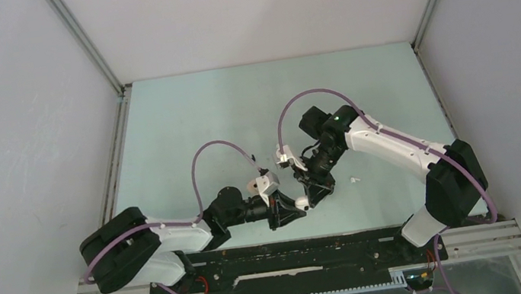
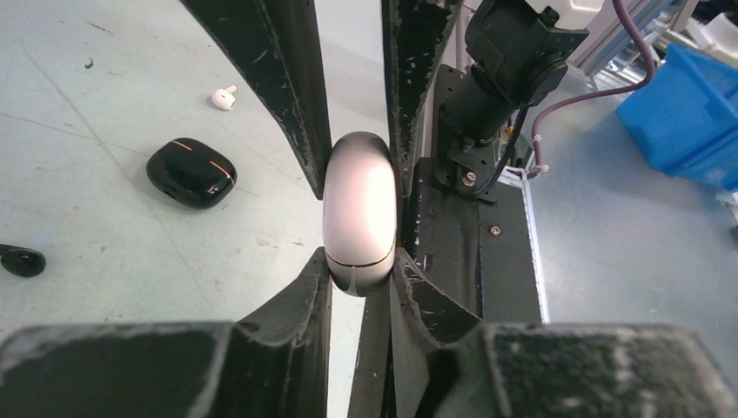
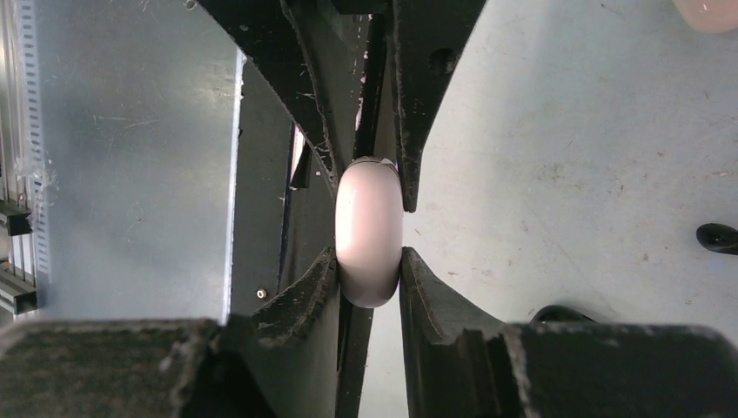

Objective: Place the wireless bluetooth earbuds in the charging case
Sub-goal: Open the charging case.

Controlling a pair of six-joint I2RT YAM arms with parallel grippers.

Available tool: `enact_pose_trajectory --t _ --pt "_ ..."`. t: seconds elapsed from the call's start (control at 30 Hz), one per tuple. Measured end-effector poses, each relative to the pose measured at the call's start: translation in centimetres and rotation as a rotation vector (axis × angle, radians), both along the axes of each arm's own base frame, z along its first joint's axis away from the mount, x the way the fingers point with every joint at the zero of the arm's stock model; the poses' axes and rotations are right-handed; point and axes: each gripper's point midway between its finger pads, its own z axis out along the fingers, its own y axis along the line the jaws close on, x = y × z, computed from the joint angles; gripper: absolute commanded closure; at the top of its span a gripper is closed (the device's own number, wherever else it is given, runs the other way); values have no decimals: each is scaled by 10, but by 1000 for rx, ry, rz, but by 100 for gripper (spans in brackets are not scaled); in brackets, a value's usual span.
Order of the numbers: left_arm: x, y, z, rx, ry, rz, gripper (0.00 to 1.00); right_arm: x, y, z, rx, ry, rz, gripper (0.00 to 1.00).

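Left fingers [image 2: 291, 305] and right fingers [image 3: 435, 296] both clamp one shut white case [image 2: 358, 209]. Looks like a handover: next, the right fingers let go.

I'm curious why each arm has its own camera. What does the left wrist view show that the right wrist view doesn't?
Only the left wrist view: a closed black case in full, a white earbud and a blue bin. Only the right wrist view: a pinkish object cut off at the top corner. Both: the pale charging case, pinched by the left end effector and the right end effector.
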Motion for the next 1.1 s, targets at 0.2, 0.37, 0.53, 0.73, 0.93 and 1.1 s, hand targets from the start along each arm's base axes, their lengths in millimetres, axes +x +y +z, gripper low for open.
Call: enact_pose_trajectory --t 0.2,0.37,0.53,0.73,0.93,1.1 --pt "0 -1 0 -6 8 -3 97 -1 -1 0 -6 2 0 70" --pt "0 -2 4 -24 -5 -4 100 -1 0 0 -11 14 -17 55" --pt "-1 -4 9 -53 -26 -8 100 1 1 2 -12 40 -54 54" --pt "4 -7 10 -75 -38 9 100 10 -1 8 -7 130 -144 53" --pt "9 -8 15 -100 -53 26 100 17 0 16 9 246 -192 51" --pt "7 -9 15 -105 -56 17 100 21 2 19 23 298 -207 49"
